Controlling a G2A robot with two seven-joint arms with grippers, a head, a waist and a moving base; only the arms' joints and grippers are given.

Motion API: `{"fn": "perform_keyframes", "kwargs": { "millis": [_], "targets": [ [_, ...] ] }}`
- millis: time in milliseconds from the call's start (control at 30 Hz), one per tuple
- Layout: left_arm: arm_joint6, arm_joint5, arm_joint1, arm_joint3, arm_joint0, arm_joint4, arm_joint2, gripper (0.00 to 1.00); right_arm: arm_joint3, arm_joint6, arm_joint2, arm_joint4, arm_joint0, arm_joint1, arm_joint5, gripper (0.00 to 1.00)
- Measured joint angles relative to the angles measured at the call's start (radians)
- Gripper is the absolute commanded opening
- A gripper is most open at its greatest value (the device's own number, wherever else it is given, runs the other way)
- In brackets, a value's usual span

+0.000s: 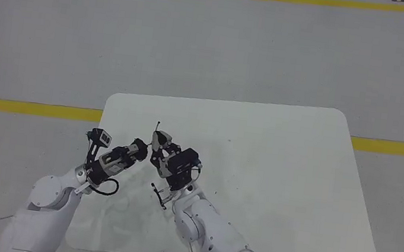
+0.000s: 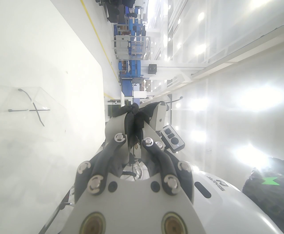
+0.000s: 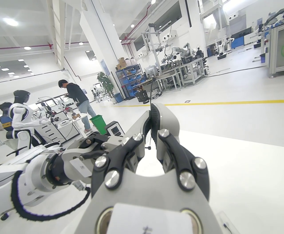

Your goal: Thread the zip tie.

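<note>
zip tie [image 3: 152,93] mid-length hidden between right pincer [image 3: 152,110] pads [image 3: 156,118]; left pincer [image 2: 134,115] grip contents unclear.

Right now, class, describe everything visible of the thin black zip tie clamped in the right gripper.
The thin black plastic zip tie stands nearly upright, clamped between the right gripper's ribbed black pads. Its end with a small head pokes out above the fingertips; the narrow tail end is below them. It touches nothing else visible.

left pincer [image 2: 133,120] closed, spare zip ties [image 2: 28,108] lying on table [image 2: 55,55].
</note>
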Motion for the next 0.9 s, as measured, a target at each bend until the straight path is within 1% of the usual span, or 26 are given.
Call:
{"fn": "perform_keyframes", "kwargs": {
  "millis": [367,900],
  "targets": [
    [0.000,0.000,0.000,0.000,0.000,0.000,0.000,0.00,-0.006,0.013,0.001,-0.003,-0.007,0.003,-0.013,0.00],
    [0.000,0.000,0.000,0.000,0.000,0.000,0.000,0.00,0.000,0.015,-0.003,-0.013,-0.004,0.003,-0.006,0.00]
  ]
}}
